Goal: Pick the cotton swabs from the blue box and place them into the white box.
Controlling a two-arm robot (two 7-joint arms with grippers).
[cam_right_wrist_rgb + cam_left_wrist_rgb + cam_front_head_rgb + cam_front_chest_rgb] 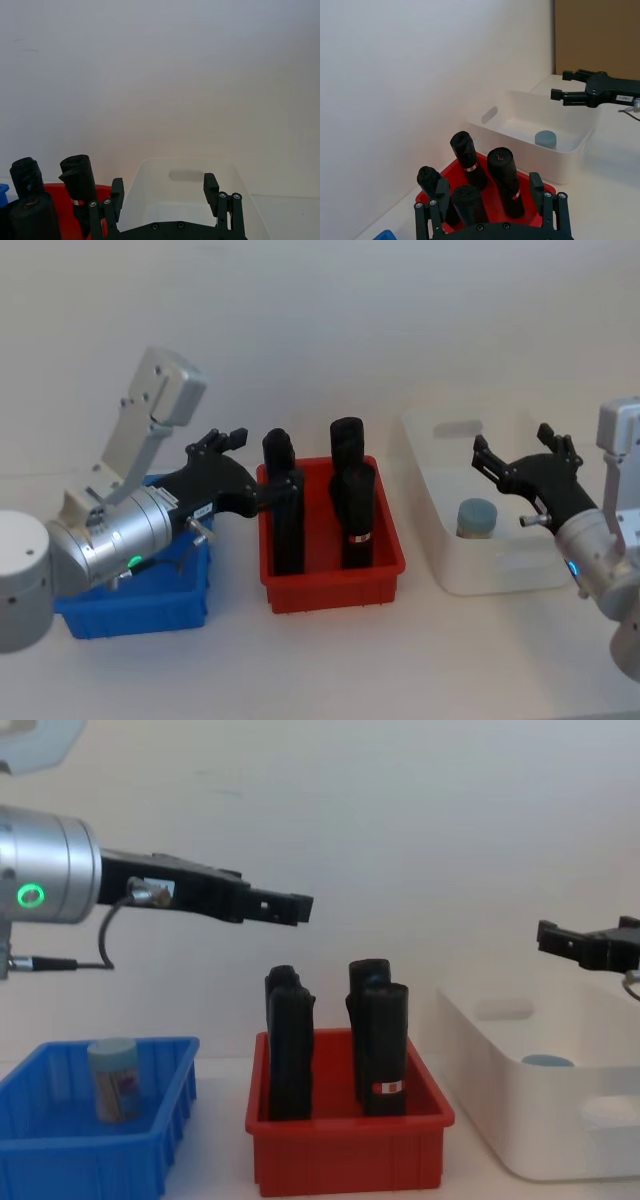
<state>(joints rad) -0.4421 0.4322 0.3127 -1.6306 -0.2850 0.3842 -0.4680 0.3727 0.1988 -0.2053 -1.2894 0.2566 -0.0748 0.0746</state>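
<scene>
down below right tool [512, 444], cotton swabs [477, 516]

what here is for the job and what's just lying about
Job: swab jar in blue box; second jar in white box; left end effector, open, raised near red bin; right end effector, open over white box.
Lying about: red bin; four black cylinders in it.

Plain white wall [320, 320], white tabletop [330, 670]

Black cylinders [385, 1040] — tall barrier beside blue box [100, 1165]
</scene>
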